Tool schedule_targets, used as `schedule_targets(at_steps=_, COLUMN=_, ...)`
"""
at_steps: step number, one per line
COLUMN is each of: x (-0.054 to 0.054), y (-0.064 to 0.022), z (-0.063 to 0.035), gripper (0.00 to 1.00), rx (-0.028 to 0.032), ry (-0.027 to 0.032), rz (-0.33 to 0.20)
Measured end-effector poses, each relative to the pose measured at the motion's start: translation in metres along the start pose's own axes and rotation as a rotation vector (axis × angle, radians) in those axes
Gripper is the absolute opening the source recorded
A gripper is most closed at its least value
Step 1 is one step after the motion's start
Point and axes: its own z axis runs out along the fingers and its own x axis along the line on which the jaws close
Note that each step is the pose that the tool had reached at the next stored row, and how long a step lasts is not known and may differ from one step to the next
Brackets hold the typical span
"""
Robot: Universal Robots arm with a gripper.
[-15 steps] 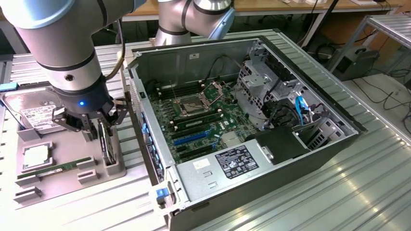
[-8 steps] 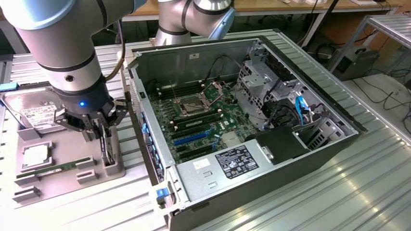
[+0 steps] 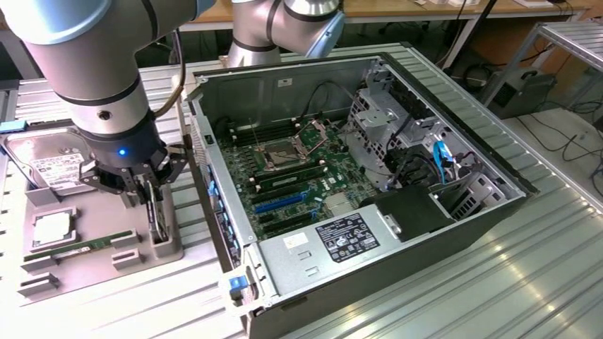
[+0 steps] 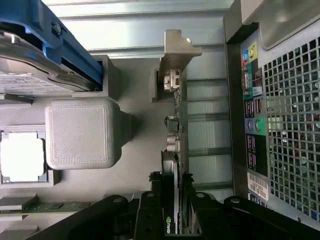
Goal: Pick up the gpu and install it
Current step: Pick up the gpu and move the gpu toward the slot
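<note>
The gpu [image 3: 157,215] stands on its edge in a slot of the grey holder tray [image 3: 94,265], at the exterior view's left beside the open computer case [image 3: 405,212]. My gripper [image 3: 149,192] reaches straight down over it. In the wrist view the gpu [image 4: 175,120] runs away from me, thin and edge-on, with its silvery end bracket [image 4: 175,50] at the far end. The gripper [image 4: 173,205] straddles the near end, a black finger [image 4: 150,205] pressed against each face of the card. The card still sits in its slot.
The tray also carries a hard drive [image 3: 42,159], a CPU [image 3: 52,227] and a green RAM stick [image 3: 80,246]. The case lies open with the motherboard [image 3: 292,176] facing up; its rear panel [image 4: 280,100] is close beside the gpu. Everything rests on a ribbed metal table [image 3: 527,268].
</note>
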Motion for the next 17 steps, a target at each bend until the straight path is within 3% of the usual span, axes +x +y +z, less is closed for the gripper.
schedule_targets(at_steps=9, x=-0.0009, y=-0.0001, z=0.0001, gripper=0.26, rx=-0.0031, ry=0.0069, rz=-0.106)
schedule_targets(at_steps=12, x=-0.0009, y=-0.0001, z=0.0001, gripper=0.26, rx=-0.0031, ry=0.0070, rz=-0.105)
schedule_targets(at_steps=17, x=-0.0009, y=0.0000, z=0.0002, gripper=0.26, rx=-0.0009, ry=0.0025, rz=-0.036)
